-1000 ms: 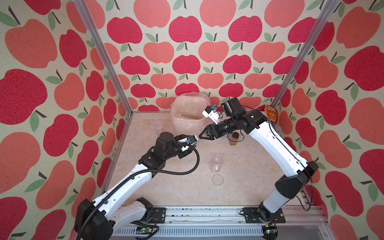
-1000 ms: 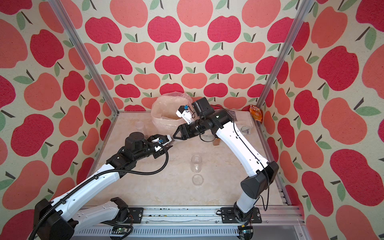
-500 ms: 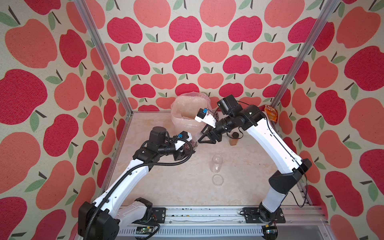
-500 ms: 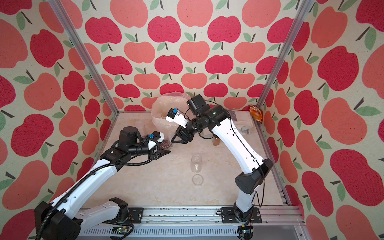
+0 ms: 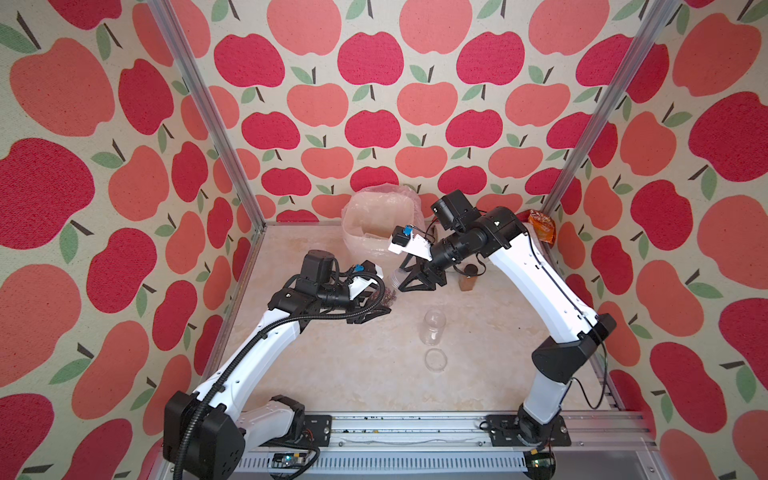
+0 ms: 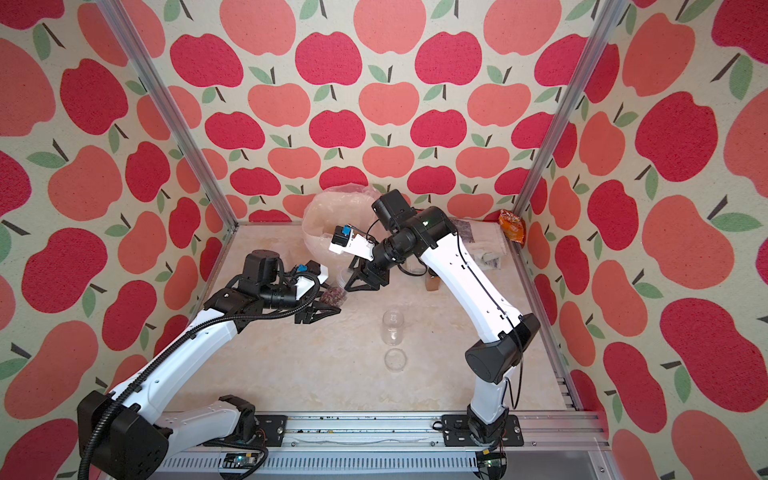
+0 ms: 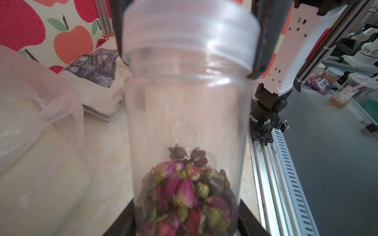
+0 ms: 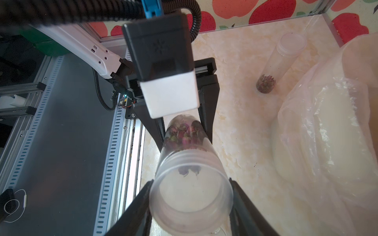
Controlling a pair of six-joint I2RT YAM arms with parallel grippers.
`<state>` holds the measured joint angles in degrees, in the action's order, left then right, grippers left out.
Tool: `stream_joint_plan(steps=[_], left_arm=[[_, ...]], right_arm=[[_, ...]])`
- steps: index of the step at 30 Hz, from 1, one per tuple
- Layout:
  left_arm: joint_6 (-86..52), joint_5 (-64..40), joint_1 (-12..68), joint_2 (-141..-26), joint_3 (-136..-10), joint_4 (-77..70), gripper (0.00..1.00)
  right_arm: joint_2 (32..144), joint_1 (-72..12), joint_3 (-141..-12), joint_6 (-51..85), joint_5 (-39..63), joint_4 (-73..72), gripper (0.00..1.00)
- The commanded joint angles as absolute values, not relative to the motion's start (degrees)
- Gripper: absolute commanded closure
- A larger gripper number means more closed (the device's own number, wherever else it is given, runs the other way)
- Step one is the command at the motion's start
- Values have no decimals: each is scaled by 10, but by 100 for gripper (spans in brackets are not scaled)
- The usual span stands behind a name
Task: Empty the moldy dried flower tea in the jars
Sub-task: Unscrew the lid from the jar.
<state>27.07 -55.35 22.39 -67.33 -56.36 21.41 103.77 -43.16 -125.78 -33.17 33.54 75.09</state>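
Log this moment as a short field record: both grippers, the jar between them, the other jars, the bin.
left gripper: shut on the held jar, gripping its tea-filled end, in the air
right gripper: jaws flank the held jar's lid; clamped or loose, cannot tell
held jar contents: dried flower tea, lid on
empty jar: stands open, loose lid lying beside it
third jar: near the bin, capped, tea at the bottom
bin: plastic-lined, by the back wall
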Motion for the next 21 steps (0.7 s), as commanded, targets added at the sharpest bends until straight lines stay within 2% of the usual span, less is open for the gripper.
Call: stream_joint_plan(steps=[1, 3, 7, 15, 21], left_arm=[[258, -491, 234, -659, -553, 162, 92], [271, -432, 241, -653, -549, 150, 92], [278, -358, 245, -633, -536, 120, 92], [287, -281, 258, -589, -491, 50, 93], [323, -225, 271, -576, -474, 35, 93]], right_arm=[[1050, -428, -1295, -303, 303, 748, 23], [1044, -428, -1308, -265, 309, 737, 16], [1001, -427, -1282, -170, 303, 673, 8], [921, -387, -1187, 46, 291, 560, 2], [925, -373, -1173, 138, 312, 572, 1]])
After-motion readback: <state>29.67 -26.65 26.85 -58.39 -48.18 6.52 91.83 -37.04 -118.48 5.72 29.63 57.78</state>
